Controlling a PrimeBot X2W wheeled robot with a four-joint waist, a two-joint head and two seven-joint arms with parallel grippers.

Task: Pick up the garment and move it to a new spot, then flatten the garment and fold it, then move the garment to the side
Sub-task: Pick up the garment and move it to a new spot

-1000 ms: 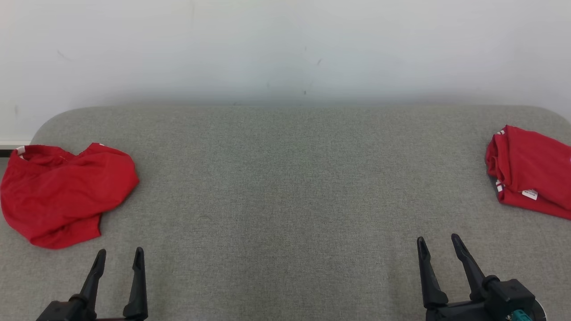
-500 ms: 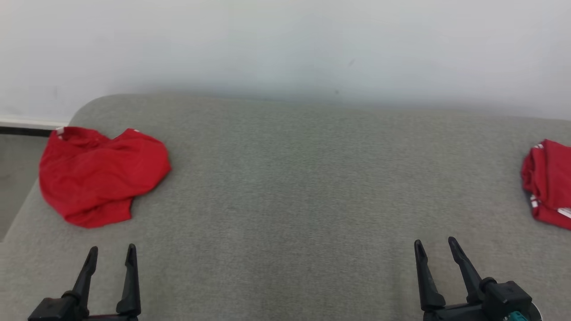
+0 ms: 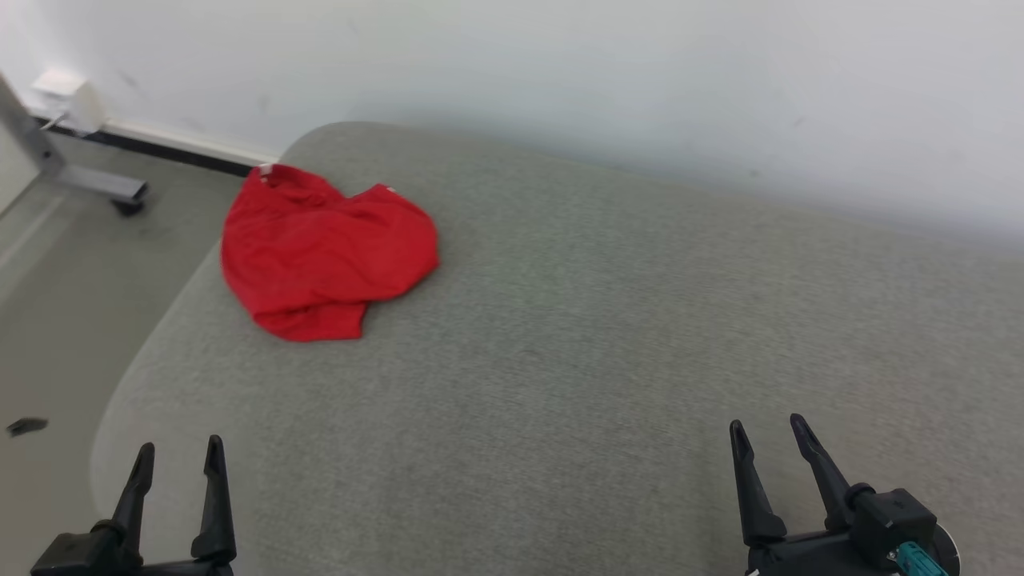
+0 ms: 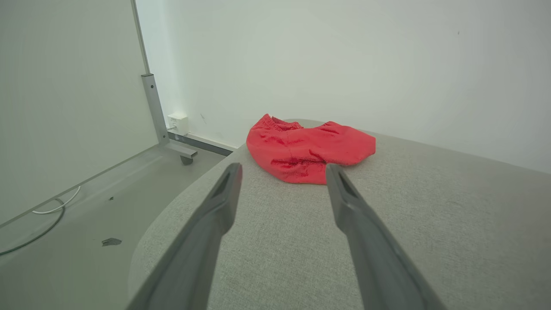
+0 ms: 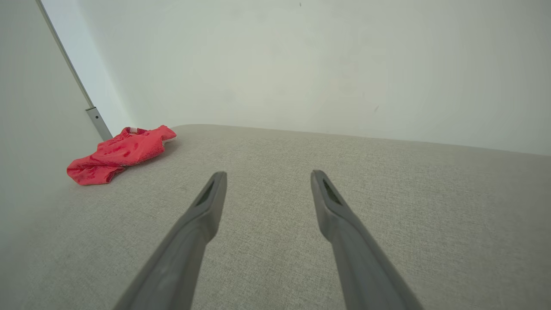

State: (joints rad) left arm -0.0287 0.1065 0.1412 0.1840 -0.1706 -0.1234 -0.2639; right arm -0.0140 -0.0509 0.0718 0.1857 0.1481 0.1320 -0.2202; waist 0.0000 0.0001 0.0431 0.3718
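A crumpled red garment (image 3: 324,252) lies near the far left corner of the grey padded table (image 3: 600,336). In the left wrist view the garment (image 4: 308,148) sits just beyond the tips of my left gripper (image 4: 284,172), apart from them. My left gripper (image 3: 180,456) hovers open at the lower left, over the table's near left edge, with nothing between its fingers. My right gripper (image 3: 768,436) stands open at the lower right, empty. From the right wrist the garment (image 5: 118,154) shows far off to the left of my right gripper (image 5: 267,178).
To the left of the table is bare floor (image 3: 64,304), with a metal stand's wheeled foot (image 3: 120,196) and a white wall box (image 3: 68,92). A white wall (image 3: 560,72) runs behind the table. A cable (image 4: 47,215) lies on the floor.
The head camera has swung to the left: the crumpled garment now sits nearer the picture's middle, and a second red garment at the right edge has left the picture. Both grippers stay open.
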